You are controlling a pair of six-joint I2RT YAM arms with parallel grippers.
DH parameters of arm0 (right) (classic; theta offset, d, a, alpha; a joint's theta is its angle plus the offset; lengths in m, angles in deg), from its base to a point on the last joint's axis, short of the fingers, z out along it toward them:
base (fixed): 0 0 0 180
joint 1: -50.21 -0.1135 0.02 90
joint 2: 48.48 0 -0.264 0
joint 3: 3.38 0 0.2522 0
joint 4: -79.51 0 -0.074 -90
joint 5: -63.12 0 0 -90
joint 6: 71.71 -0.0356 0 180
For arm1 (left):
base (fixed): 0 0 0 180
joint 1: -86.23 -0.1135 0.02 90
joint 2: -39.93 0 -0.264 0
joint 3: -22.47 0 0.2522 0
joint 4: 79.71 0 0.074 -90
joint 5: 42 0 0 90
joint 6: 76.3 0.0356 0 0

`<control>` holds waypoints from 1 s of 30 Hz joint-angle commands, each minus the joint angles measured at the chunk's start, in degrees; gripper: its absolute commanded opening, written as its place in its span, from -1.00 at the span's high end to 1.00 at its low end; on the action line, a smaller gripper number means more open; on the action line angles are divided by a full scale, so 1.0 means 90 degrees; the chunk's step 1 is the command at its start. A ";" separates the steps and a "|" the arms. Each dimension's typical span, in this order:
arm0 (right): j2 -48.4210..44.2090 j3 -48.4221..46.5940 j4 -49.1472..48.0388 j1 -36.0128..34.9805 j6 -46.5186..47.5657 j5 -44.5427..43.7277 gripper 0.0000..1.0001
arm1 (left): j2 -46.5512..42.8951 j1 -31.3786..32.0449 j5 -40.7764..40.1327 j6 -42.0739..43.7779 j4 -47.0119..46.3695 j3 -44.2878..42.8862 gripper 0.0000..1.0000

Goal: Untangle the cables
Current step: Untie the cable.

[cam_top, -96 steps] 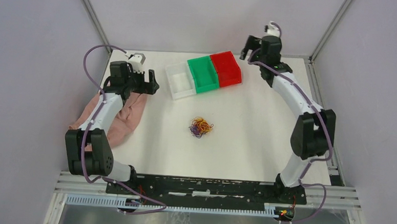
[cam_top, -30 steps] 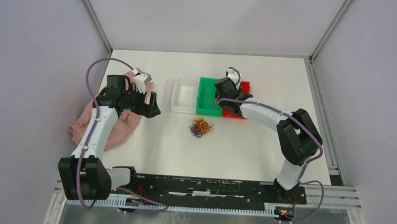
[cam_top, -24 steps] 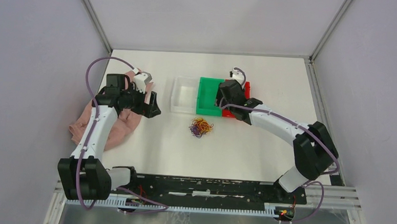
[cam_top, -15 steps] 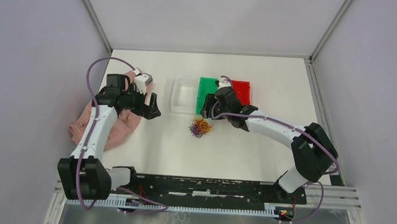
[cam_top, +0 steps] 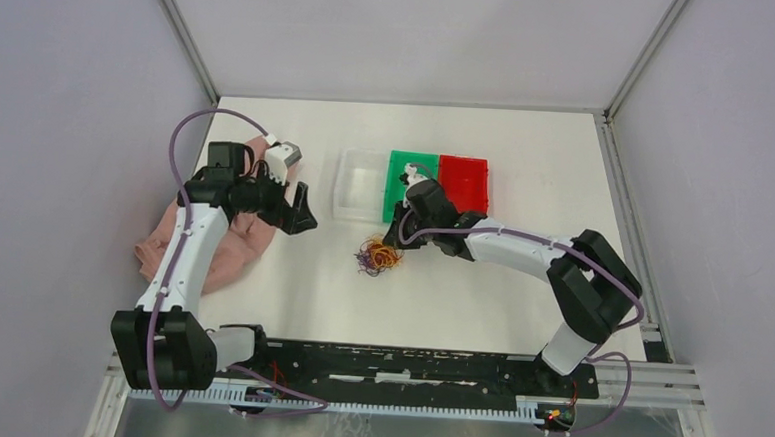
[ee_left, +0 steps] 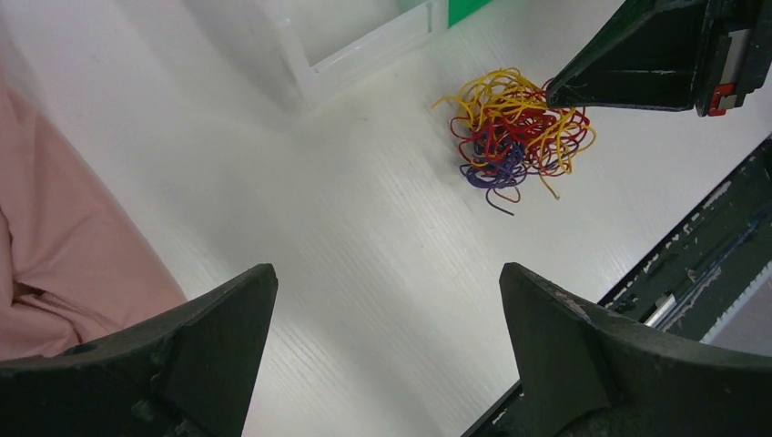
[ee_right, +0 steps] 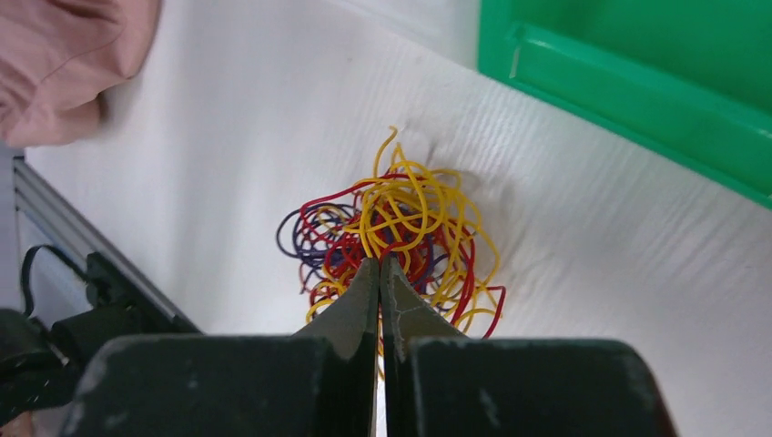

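The cables (cam_top: 377, 257) are a small tangle of red, yellow and purple strands lying on the white table, in front of the bins. My right gripper (cam_top: 393, 243) reaches down into the tangle's right edge. In the right wrist view its jaws (ee_right: 380, 261) are pressed together at the near side of the cables (ee_right: 401, 228), with a yellow strand caught between them. My left gripper (cam_top: 300, 210) hangs wide open to the left, above bare table. The left wrist view shows the cables (ee_left: 514, 127) well ahead of its fingertips (ee_left: 387, 278), with nothing between them.
A clear bin (cam_top: 360, 187), a green bin (cam_top: 398, 164) and a red bin (cam_top: 463, 182) stand in a row behind the tangle. A pink cloth (cam_top: 237, 241) lies at the left under the left arm. The black rail runs along the near edge.
My right arm swung from the back right over the bins down to the tangle and closed its jaws on it. The tangle shifted slightly left and nearer. The left gripper moved nearer.
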State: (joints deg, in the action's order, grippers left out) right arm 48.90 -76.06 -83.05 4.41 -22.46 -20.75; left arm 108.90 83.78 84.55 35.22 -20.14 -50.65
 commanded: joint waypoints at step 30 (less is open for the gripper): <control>-0.1210 0.0456 -0.3285 -0.0663 -0.1705 0.2216 1.00 | -0.0513 0.1765 0.1738 0.0458 -0.0265 0.0549 -0.27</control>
State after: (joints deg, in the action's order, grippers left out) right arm 38.56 -72.19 -102.28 -1.33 -32.97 -5.53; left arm 105.04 99.51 96.99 37.69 -21.08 -44.35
